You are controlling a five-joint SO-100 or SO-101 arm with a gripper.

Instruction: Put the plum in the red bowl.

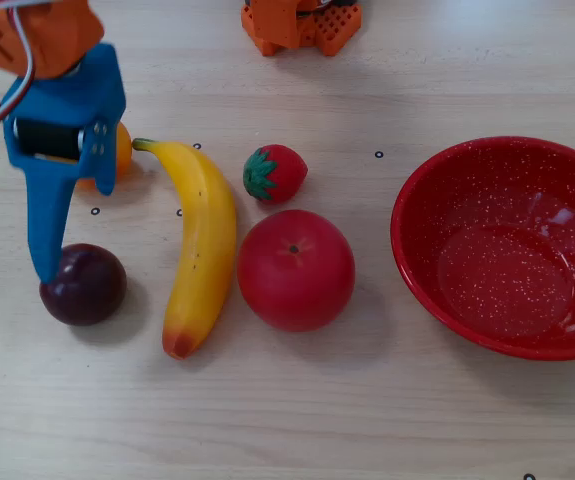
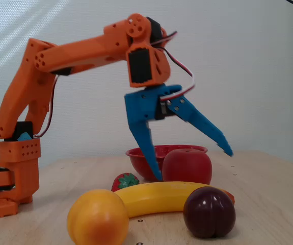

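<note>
The plum [image 1: 84,284] is dark maroon and lies on the table at the left in a fixed view; it is the near right fruit in the other fixed view [image 2: 209,212]. The red bowl [image 1: 422,270] stands empty at the right; from the side only its rim [image 2: 138,153] shows behind the fruit. My blue gripper [image 1: 55,225] is open wide and empty. It hovers above the table over the plum's far left side [image 2: 192,164]. One fingertip [image 1: 47,272] overlaps the plum's edge from above.
A banana [image 1: 202,260], a red apple [image 1: 295,270] and a strawberry [image 1: 275,172] lie between the plum and the bowl. An orange fruit [image 2: 97,217] sits partly under the gripper body. The arm's base [image 1: 302,22] is at the far edge.
</note>
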